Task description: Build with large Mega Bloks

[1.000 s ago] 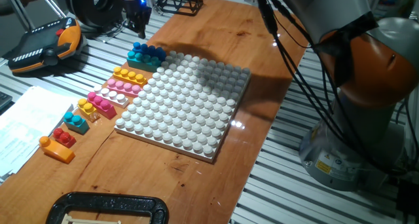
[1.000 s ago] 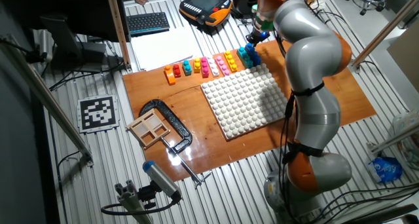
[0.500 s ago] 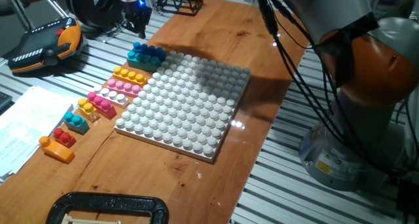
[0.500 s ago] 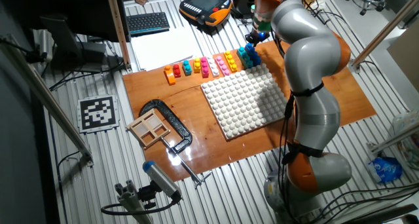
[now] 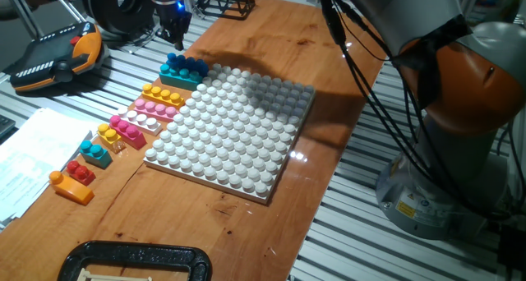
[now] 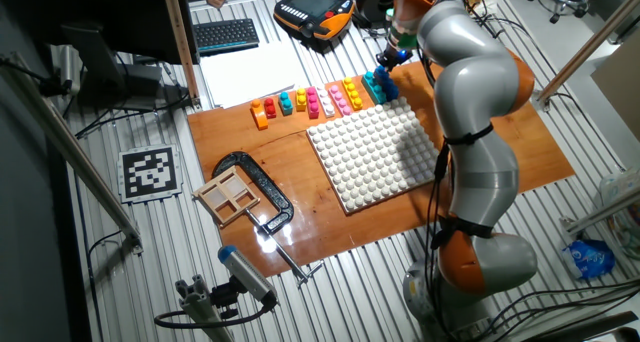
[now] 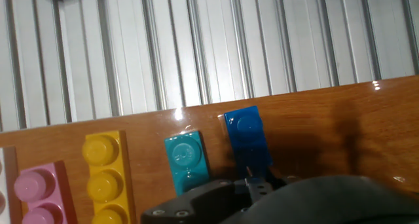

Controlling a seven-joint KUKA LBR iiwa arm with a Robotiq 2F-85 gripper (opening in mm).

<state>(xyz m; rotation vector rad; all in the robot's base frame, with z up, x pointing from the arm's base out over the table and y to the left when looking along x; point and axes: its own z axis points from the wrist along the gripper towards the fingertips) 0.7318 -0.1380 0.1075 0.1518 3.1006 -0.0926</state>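
gripper (image 5: 177,36) above blue brick (image 5: 191,66) and teal brick (image 5: 176,72) at corner of white baseplate (image 5: 234,125), not touching; can't tell jaw opening from these views

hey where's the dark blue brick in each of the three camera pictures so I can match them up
One fixed view: blue brick upper left, at the far end of the brick row, just below the gripper.
The other fixed view: it sits upper centre-right, beside the arm.
Hand view: it lies centre, running under the dark hand.
Shared landmark: the teal brick right beside it.
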